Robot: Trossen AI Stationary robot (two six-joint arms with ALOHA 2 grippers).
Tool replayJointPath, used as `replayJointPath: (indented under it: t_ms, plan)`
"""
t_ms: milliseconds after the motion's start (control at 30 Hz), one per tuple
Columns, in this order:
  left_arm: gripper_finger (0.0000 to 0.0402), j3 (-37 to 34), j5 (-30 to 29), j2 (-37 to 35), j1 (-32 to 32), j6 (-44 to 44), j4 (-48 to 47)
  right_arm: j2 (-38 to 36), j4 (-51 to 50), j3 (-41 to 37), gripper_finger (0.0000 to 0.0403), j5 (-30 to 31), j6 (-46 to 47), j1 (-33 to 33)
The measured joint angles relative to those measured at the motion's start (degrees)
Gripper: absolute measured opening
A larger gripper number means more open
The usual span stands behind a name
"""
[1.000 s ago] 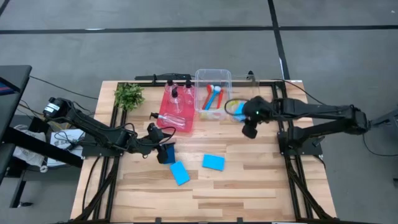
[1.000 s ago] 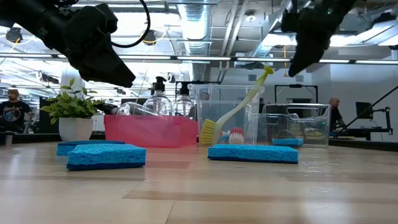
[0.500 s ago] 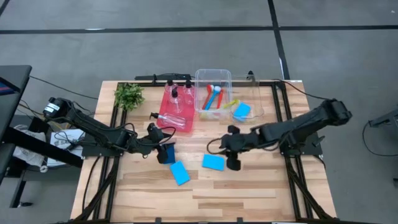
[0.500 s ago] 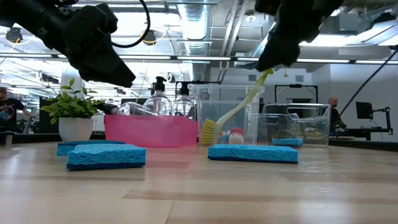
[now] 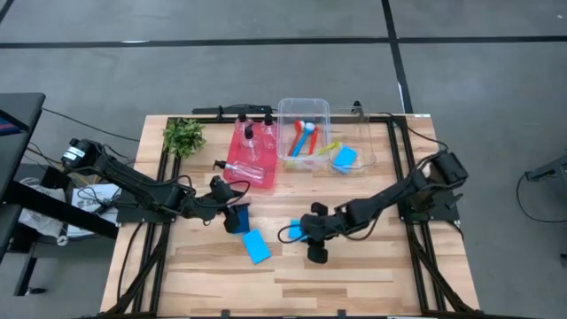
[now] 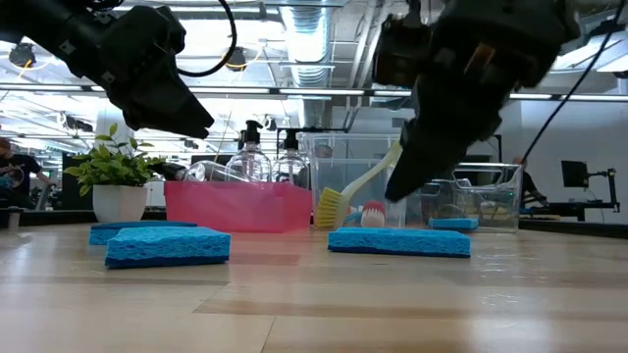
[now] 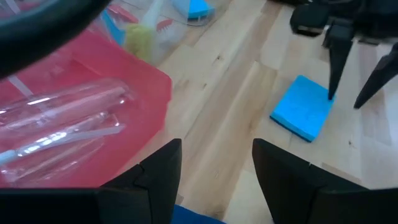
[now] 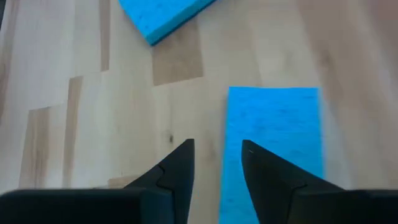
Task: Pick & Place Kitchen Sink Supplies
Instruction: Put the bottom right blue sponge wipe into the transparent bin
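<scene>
Three blue sponges lie flat on the wooden table: one (image 5: 256, 246) near the middle, one (image 5: 293, 228) to its right, and one (image 5: 237, 219) in shadow below my left gripper (image 5: 232, 211). My left gripper is open and hangs above that sponge (image 6: 132, 232), touching nothing. My right gripper (image 8: 214, 158) is open and hovers just over the right sponge (image 8: 273, 137), clear of it in the low view (image 6: 397, 191). Clear bottles (image 5: 248, 142) sit in the red tray (image 5: 232, 170). Brushes (image 5: 306, 137) lean in a clear bin (image 5: 304, 108).
A second clear bin (image 5: 365, 161) at the far right holds another blue sponge (image 5: 344, 158). A potted plant (image 5: 183, 136) stands at the far left. Bare wood lies along the near edge (image 5: 292, 292).
My right gripper has swung from above the clear bins toward the table's near-left and come down, tipping its fingers more steeply, until it hangs over the right sponge. The sponges have stayed where they were.
</scene>
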Motion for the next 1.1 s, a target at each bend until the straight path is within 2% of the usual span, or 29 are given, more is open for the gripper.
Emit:
replayJointPath:
  t_ms: [133,233,400,500,600,667,800,933,1100]
  plan:
    - [0.0199,0.0,1.7,0.0,0.0,-1.3,0.0,4.5,1.4,0.0,0.0166,0.8,0.4,0.8]
    - [0.0199,0.0,1.7,0.0,-0.3,-1.5,0.0,8.1,1.2,0.3,0.0192,5.6,2.5,0.7]
    - [0.0199,0.0,1.7,0.0,-1.7,-1.5,0.0,14.9,2.2,0.4,0.02,11.1,8.6,0.7]
    - [0.0199,0.0,1.7,0.0,-2.8,-1.4,0.0,18.3,2.5,0.5,0.0175,14.1,16.6,1.0]
    - [0.0199,-0.1,1.7,0.0,-3.7,-1.2,0.1,20.6,4.9,0.6,0.013,16.2,26.5,2.0]
    - [0.0199,-0.7,1.4,0.0,-4.0,-1.2,0.3,21.6,7.2,0.6,0.0092,18.1,29.7,3.2]
    - [0.0199,-4.1,1.3,0.0,-4.6,-5.6,0.7,20.5,7.0,0.3,0.0015,16.7,32.2,4.4]
    - [0.0199,-9.3,1.3,0.0,-5.8,-13.8,2.1,16.8,4.3,-0.1,0.0012,13.1,33.9,4.8]
    - [0.0199,-14.9,1.3,0.0,-7.6,-24.0,4.2,9.4,0.8,-0.1,0.0004,15.3,32.1,4.9]
